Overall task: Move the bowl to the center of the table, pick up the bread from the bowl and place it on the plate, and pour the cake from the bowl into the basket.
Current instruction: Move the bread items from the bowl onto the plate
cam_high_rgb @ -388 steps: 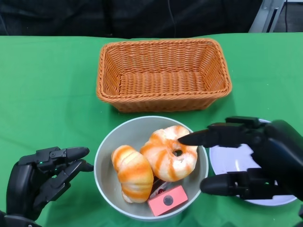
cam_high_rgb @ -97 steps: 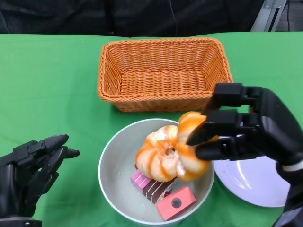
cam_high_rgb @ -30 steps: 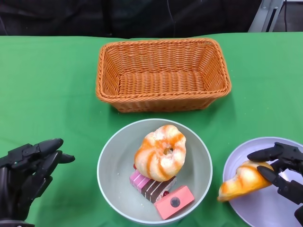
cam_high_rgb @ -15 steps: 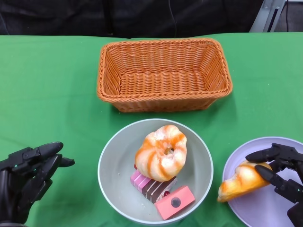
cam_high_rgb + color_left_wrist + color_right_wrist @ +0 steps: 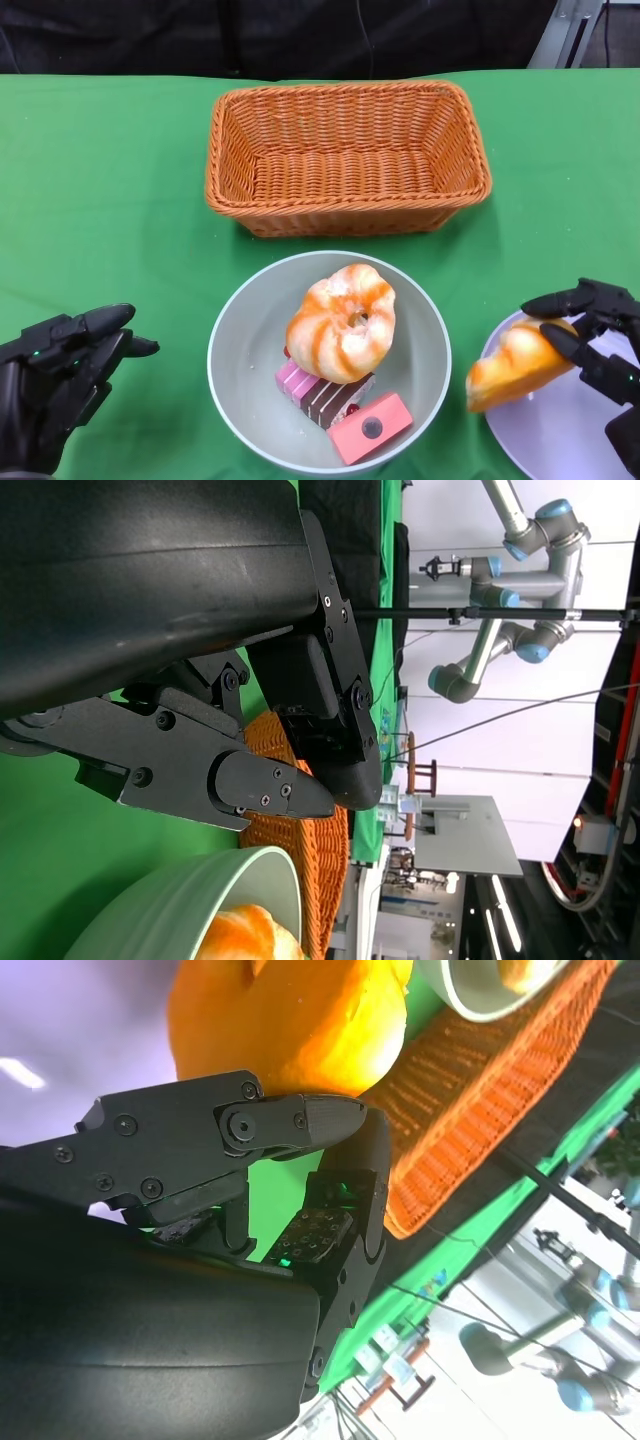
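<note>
The right robot hand [image 5: 590,335] is holding a bread roll [image 5: 512,363] over the left edge of the plate [image 5: 560,430]; the left robot hand [image 5: 55,375] is hovering with fingers closed, holding nothing; between the two hands the bowl [image 5: 235,340] is carrying a ring-shaped bread [image 5: 340,322], a striped cake [image 5: 318,392] and a pink cake [image 5: 367,427]; beyond it the basket [image 5: 345,155] is sitting on the green tabletop [image 5: 100,190].

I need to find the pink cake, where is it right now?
In the head view the pink cake lies in the bowl, at its near right edge beside the striped cake.
</note>
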